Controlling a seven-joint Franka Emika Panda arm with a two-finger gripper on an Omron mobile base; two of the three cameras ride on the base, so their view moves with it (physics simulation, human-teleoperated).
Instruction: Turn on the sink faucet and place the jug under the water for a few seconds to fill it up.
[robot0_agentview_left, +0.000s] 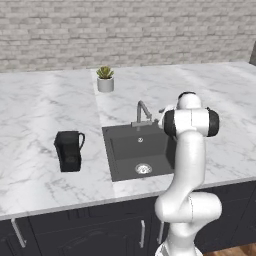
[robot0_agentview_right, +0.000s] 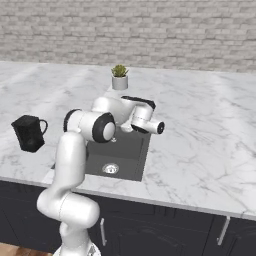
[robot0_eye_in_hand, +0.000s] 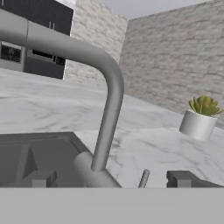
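we have the gripper (robot0_eye_in_hand: 109, 180) with its jaws wide apart close at the base of the sink faucet (robot0_eye_in_hand: 107, 109), the jug (robot0_agentview_left: 69, 150) well apart on the counter (robot0_agentview_left: 35, 115), so we may bump the spout and miss the small lever (robot0_eye_in_hand: 144, 178).

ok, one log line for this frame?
phase: reach for faucet lever | tool: open, at faucet base | water: off | jug: on counter, left of sink
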